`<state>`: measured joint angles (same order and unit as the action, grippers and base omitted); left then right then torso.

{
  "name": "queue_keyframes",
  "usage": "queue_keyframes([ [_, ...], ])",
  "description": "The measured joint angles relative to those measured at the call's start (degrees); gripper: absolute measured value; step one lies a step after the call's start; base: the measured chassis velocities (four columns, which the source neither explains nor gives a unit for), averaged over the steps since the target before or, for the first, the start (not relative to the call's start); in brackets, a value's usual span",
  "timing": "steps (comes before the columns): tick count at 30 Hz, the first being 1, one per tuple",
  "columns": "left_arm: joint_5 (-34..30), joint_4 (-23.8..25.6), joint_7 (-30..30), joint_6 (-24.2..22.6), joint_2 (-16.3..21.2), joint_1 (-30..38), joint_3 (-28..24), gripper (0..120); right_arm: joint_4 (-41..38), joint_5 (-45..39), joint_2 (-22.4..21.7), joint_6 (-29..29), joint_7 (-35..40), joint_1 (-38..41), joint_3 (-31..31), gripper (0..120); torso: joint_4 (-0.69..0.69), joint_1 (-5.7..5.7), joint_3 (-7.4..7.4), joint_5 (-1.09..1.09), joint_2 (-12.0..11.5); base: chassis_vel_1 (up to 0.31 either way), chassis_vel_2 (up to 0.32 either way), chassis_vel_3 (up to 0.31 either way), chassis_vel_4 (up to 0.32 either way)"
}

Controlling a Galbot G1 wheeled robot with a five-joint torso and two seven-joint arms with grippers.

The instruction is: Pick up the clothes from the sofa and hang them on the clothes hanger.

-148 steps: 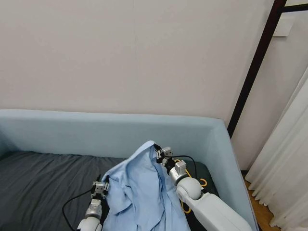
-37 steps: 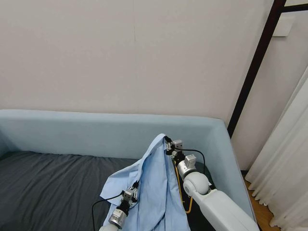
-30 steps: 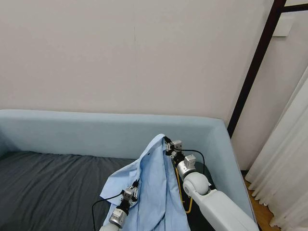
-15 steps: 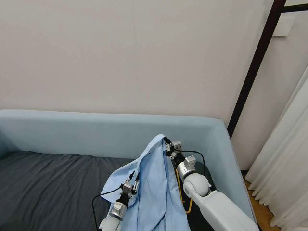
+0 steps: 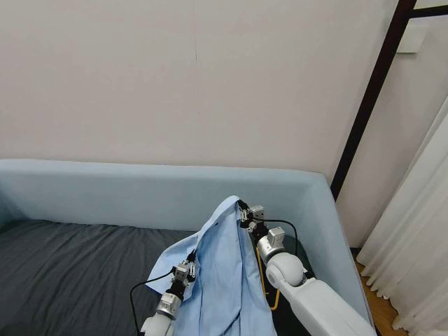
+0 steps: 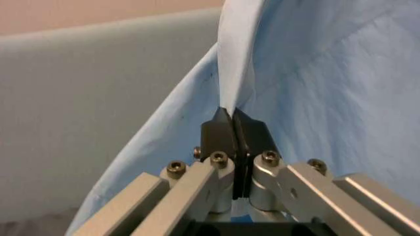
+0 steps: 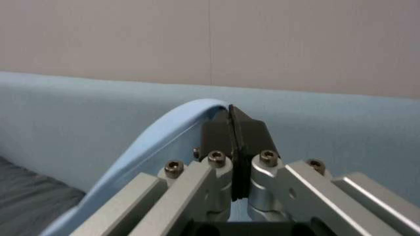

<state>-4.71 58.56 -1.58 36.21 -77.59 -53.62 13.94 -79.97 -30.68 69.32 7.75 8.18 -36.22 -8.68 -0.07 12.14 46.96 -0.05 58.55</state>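
Observation:
A light blue shirt [image 5: 220, 280] hangs lifted above the sofa [image 5: 84, 196], held by both arms. My right gripper [image 5: 243, 208] is shut on the shirt's top edge at its highest point, just in front of the sofa back. My left gripper [image 5: 190, 256] is lower and to the left, shut on a fold of the shirt. In the left wrist view the black fingertips [image 6: 233, 129] pinch blue fabric [image 6: 315, 88]. The right wrist view has the fingertips [image 7: 231, 126] clamped on a curved cloth edge [image 7: 170, 123]. A yellow hanger [image 5: 269, 290] lies partly hidden behind the shirt on the seat.
The dark grey seat cushion [image 5: 63, 273] stretches to the left. A pale wall rises behind the sofa. A dark vertical pole [image 5: 367, 105] stands at the right, with white curtains [image 5: 413, 238] beyond it.
My left gripper has risen and shifted toward the middle, and has just closed on its fold of shirt. The right gripper holds the top edge almost still; earlier it had lifted it up and right.

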Motion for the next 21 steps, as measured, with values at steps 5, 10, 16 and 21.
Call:
queue_keyframes([
  [5,-6.02,10.87,-2.32,-0.27,4.82,-2.67,-0.29,0,0.13,0.42,-0.96,0.95,-1.31,0.16,0.54,0,0.0,0.0,0.0,0.0,0.0,0.0,0.0,0.0,0.0],
  [10,-15.58,24.75,-5.6,-3.18,12.65,-2.7,-0.7,0,-0.77,1.14,-2.78,2.89,-3.98,0.81,2.06,0,0.0,0.0,0.0,0.0,0.0,0.0,0.0,0.0,0.0],
  [16,-23.7,32.98,-6.65,-7.39,21.68,2.0,-1.37,0,-5.12,1.21,-5.63,3.97,-6.29,1.95,4.39,0,-0.01,0.0,0.0,0.02,0.0,0.0,0.0,0.0,0.0],
  [21,-31.36,37.84,-6.91,-12.0,30.05,8.92,-3.14,0,-11.11,1.26,-11.02,4.83,-10.48,4.42,7.47,0,-0.02,0.0,0.0,0.02,0.0,0.0,0.0,0.0,0.0],
])
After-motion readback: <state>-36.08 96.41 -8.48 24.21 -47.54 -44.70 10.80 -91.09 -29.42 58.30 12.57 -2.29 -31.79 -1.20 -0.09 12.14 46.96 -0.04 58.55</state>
